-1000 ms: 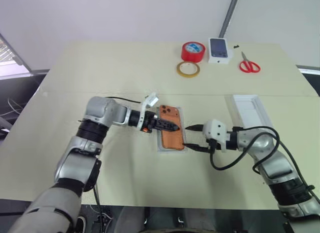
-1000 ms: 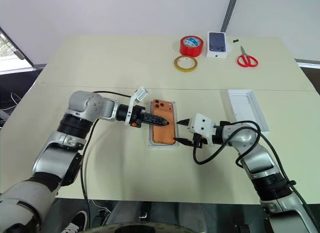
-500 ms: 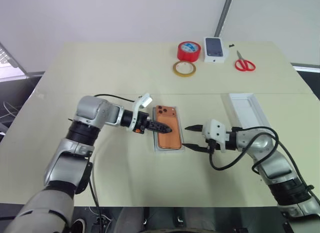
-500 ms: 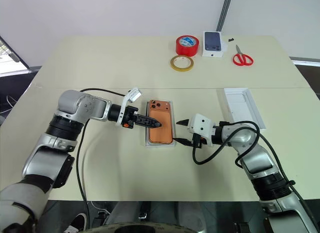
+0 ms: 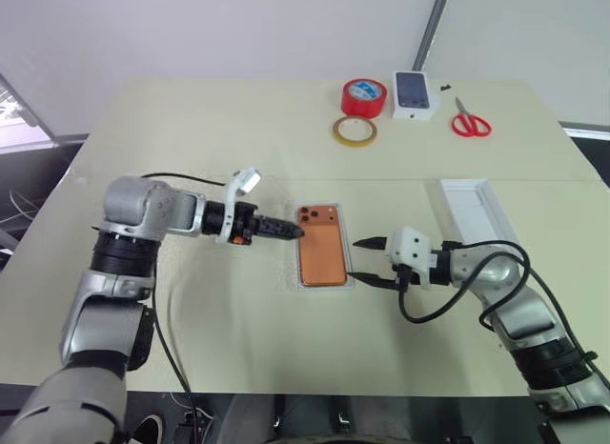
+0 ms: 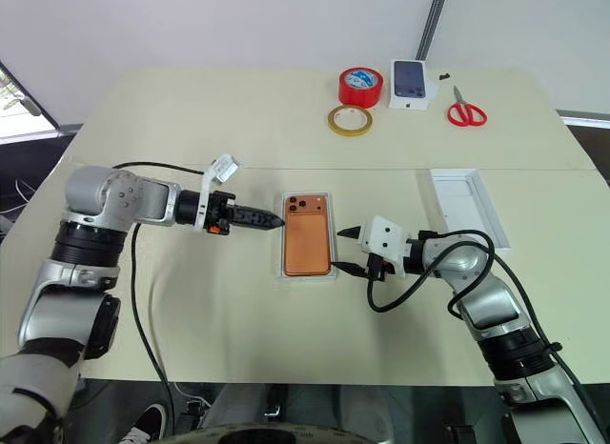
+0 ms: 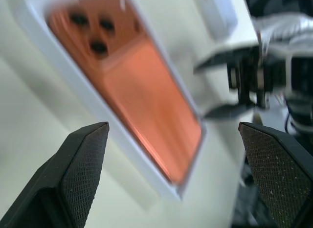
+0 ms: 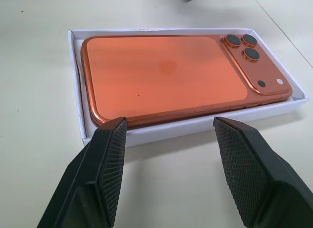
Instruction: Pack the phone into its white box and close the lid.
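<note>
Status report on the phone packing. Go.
Left gripper open, empty, beside the white box. Right gripper open, empty, at the box's other side. Phone seated in box. Lid off, lying behind the right arm; nothing blocking.

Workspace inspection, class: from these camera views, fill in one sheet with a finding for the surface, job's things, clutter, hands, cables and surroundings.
Surface: beige table, seam across the middle.
Job's things: phone lies camera-side up inside white box; lid lies open side up to the robot's right, not yet on.
Clutter: red tape roll, tan tape ring, small printed phone box, red scissors, all at the far edge.
Hands: left hand open, beside the box; right hand open, at the box's near right corner.
Cables: black cable along each arm.
Surroundings: pale wall, metal pole.
</note>
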`<state>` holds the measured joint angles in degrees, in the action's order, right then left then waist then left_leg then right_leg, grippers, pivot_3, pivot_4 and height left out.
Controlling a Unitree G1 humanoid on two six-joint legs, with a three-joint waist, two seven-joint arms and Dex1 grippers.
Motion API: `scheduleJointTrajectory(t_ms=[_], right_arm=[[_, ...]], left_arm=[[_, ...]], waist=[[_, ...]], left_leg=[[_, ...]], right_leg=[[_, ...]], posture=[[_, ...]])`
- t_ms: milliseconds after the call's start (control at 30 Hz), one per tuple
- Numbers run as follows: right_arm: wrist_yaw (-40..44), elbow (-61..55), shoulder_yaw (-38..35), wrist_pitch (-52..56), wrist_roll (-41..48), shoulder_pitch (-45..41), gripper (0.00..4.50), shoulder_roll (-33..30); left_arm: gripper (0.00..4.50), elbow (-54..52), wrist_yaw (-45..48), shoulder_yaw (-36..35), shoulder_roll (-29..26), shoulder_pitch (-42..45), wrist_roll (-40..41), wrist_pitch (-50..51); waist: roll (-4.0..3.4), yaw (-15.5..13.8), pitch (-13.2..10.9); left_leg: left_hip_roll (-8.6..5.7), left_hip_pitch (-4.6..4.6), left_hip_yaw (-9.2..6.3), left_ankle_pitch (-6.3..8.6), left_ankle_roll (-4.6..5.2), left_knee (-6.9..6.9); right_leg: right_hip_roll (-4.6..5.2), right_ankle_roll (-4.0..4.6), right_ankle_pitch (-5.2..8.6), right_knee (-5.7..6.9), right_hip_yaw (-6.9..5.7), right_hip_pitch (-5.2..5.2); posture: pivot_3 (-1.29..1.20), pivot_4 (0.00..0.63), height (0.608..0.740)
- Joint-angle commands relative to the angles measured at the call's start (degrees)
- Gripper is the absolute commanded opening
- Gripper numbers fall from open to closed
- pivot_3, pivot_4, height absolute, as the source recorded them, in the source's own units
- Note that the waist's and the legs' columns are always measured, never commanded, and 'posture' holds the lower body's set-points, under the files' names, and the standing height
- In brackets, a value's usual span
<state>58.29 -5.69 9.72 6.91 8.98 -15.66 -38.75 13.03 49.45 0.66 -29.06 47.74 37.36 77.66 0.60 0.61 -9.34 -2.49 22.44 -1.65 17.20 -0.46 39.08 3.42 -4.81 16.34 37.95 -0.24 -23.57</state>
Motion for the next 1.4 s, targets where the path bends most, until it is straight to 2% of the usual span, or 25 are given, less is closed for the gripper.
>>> scheduleJointTrajectory(t_ms=[33, 67, 133, 200, 267, 367, 467, 633, 800, 1000, 1133, 1267, 1400], right_arm=[[-1.08, 0.77, -1.87, -0.16, 0.48, -2.06, 2.40, 0.46], [-2.28, 2.15, -2.05, -1.76, -0.80, -2.80, 2.13, 0.54], [-3.51, 4.23, -2.07, -3.64, -2.13, -3.91, 1.12, 0.74], [-5.48, 6.80, -1.08, -5.60, -5.20, -5.08, 0.02, 0.77], [-6.72, 9.26, -0.28, -7.06, -7.25, -6.18, 0.00, 1.19], [-7.54, 11.24, 1.37, -7.60, -9.62, -7.05, 0.00, 2.22], [-7.49, 11.79, 3.35, -8.34, -11.50, -6.80, 0.00, 2.98], [-5.28, 8.66, 3.19, -7.54, -9.58, -5.22, 0.00, 2.99], [-3.50, 7.00, -1.09, -5.71, -8.12, -2.80, 0.00, -1.60], [-2.80, 2.76, -7.83, -4.12, -6.61, 5.04, 0.00, -7.24], [-3.35, 0.20, -12.16, -3.92, -6.34, 10.75, 0.00, -9.47], [-4.08, 0.49, -15.28, -4.10, -6.81, 13.47, 0.00, -10.42], [-3.93, 0.48, -17.48, -3.59, -6.32, 14.78, 0.00, -11.13]], left_arm=[[3.60, -0.91, -3.46, -2.12, -1.35, -2.05, -3.60, -7.01], [3.18, -1.85, -3.80, -0.64, -2.49, -4.18, -5.84, -10.58], [2.14, -3.46, -3.63, 1.53, -3.64, -7.08, -8.74, -16.39], [1.05, -5.25, -3.56, 2.07, -3.35, -9.01, -8.75, -17.28], [0.05, -7.11, -3.52, 3.43, -2.94, -10.70, -10.04, -19.93], [0.05, -7.86, -4.83, 6.30, -0.94, -12.68, -12.61, -23.09], [0.05, -9.47, -3.89, 9.16, 1.04, -13.82, -12.53, -22.15], [0.05, -8.48, 0.14, 16.34, 3.92, -12.12, -12.78, -19.76], [0.05, 1.26, 0.52, 18.59, 15.61, -5.38, -14.59, -24.93], [0.05, 13.94, 2.47, 19.15, 27.34, 3.15, -18.16, -30.05], [0.05, 20.87, 4.05, 18.41, 31.63, 6.46, -20.79, -34.82], [0.05, 24.17, 8.10, 19.93, 33.36, 7.34, -23.18, -38.80], [0.05, 26.83, 7.85, 20.26, 35.53, 7.32, -25.77, -42.72]], waist=[[0.00, 0.18, 0.00], [-0.02, 0.40, 0.01], [-0.04, 0.44, 0.01], [-0.03, 0.08, 0.01], [-0.02, -0.32, 0.00], [-0.01, -0.91, 0.00], [-0.01, -1.01, 0.01], [-0.05, -1.08, 0.03], [-0.18, -2.72, 0.11], [-0.16, -3.39, 0.10], [-0.13, -2.94, 0.09], [-0.13, -2.65, 0.09], [-0.14, -2.75, 0.09]], left_leg=[[0.00, 0.00, 0.00, -0.01, -0.01, 0.00], [0.00, 0.00, 0.00, -0.01, -0.02, 0.00], [0.00, -0.05, 0.05, -0.03, -0.06, -0.07], [0.01, -0.04, 0.05, -0.04, -0.07, -0.06], [0.00, 0.02, 0.04, -0.02, -0.05, -0.02], [-0.02, 0.05, 0.04, 0.02, 0.02, 0.00], [-0.02, 0.05, 0.06, 0.02, 0.03, -0.01], [-0.02, 0.00, 0.07, 0.03, 0.04, 0.00], [-0.11, -0.01, 0.02, 0.13, 0.23, 0.14], [-0.22, 0.07, 0.03, 0.30, 0.54, 0.15], [-0.25, 0.10, 0.05, 0.32, 0.57, 0.13], [-0.23, 0.05, 0.08, 0.30, 0.54, 0.14], [-0.19, 0.03, 0.09, 0.30, 0.53, 0.13]], right_leg=[[0.00, 0.00, 0.00, 0.00, 0.00, -0.01], [0.00, 0.00, 0.00, 0.02, 0.00, -0.03], [0.00, 0.00, 0.00, 0.06, 0.04, -0.05], [0.00, 0.00, 0.00, 0.05, 0.04, -0.06], [0.01, 0.00, 0.00, 0.02, 0.03, -0.06], [0.05, 0.00, 0.00, -0.03, 0.03, -0.05], [0.05, 0.00, 0.00, -0.04, 0.03, -0.05], [0.03, 0.00, 0.00, -0.04, 0.03, 0.03], [0.06, 0.00, 0.00, -0.13, 0.02, 0.20], [0.12, -0.01, 0.00, -0.59, 0.01, 0.39], [0.14, -0.05, 0.01, -0.65, 0.01, 0.38], [0.13, -0.10, 0.04, -0.62, 0.01, 0.39], [0.11, -0.11, 0.05, -0.60, 0.02, 0.38]], posture=[[0.00, 0.150, 0.740], [0.00, 0.150, 0.740], [0.00, 0.150, 0.740], [0.00, 0.150, 0.740], [0.00, 0.150, 0.740], [0.00, 0.150, 0.740], [0.00, 0.150, 0.740], [0.00, 0.150, 0.740], [0.00, 0.150, 0.740], [0.00, 0.150, 0.740], [0.00, 0.150, 0.740], [0.00, 0.150, 0.740], [0.00, 0.150, 0.740]])
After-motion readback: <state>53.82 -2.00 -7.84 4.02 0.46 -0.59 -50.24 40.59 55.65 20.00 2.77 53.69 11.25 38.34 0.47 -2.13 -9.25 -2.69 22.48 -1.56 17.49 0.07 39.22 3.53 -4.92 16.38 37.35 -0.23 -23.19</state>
